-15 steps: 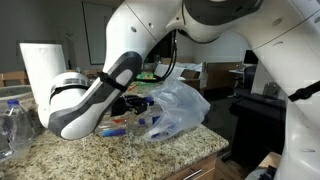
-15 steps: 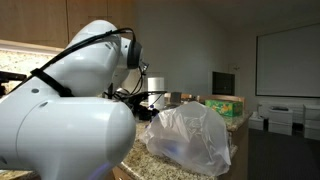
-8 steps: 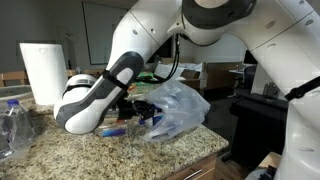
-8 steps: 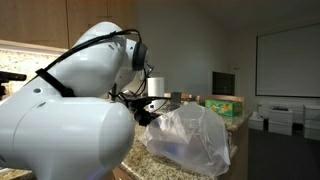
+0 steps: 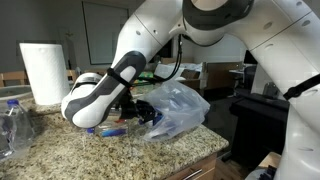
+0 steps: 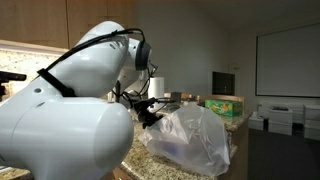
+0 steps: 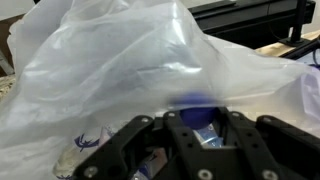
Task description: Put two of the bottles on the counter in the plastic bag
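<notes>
My gripper (image 7: 197,128) is shut on a small bottle (image 7: 196,113); its blue cap shows between the black fingers, pressed up against the film of the plastic bag (image 7: 150,60). A red-and-blue label of another bottle (image 7: 88,143) shows through the film at lower left. In both exterior views the gripper (image 5: 143,112) (image 6: 150,114) sits at the mouth of the crumpled bag (image 5: 180,105) (image 6: 195,140) on the granite counter (image 5: 80,155). One more small bottle (image 5: 112,129) lies on the counter under my arm.
A big clear ribbed bottle (image 5: 14,126) stands at the counter's near end, with a white paper towel roll (image 5: 42,70) behind it. A green-topped box (image 6: 226,104) sits beyond the bag. My own arm blocks much of the counter.
My arm has shifted toward the bag, carrying the gripper closer to its mouth. The grip has stayed shut.
</notes>
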Tool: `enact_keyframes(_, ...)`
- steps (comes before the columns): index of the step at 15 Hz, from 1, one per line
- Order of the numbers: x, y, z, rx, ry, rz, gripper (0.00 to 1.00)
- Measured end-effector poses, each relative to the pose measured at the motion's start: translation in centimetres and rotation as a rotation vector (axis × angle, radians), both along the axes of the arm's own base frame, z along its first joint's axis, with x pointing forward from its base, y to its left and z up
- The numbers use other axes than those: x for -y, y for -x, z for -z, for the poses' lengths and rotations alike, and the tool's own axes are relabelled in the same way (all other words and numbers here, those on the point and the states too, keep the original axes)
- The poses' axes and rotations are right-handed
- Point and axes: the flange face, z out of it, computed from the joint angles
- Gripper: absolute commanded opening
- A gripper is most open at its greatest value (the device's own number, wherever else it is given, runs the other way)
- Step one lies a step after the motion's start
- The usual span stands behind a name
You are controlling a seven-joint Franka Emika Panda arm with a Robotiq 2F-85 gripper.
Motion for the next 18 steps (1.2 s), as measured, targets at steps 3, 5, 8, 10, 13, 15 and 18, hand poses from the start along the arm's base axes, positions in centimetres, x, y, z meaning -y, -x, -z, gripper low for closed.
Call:
enact_keyframes(3, -0.1, -0.1, 0.3, 0.034, -0.016, -0.005, 0.79)
enact_keyframes(5, -0.1, 0.0, 0.4, 0.052, -0.020, -0.007, 0.91)
enact_keyframes(8, -0.1, -0.2, 0.3, 0.077, -0.025, -0.004, 1.00)
enact_keyframes(10, 0.0, -0.5, -0.2, 0.097, -0.032, 0.000, 1.00)
enact_keyframes(13, -0.2, -1.1, -1.6, 0.122, -0.079, 0.022, 1.00)
enact_keyframes(15, -1.0, -1.5, -2.9, 0.136, -0.142, 0.052, 1.00)
enact_keyframes(18, -3.2, -1.8, -5.6, 0.160, -0.273, 0.091, 1.00)
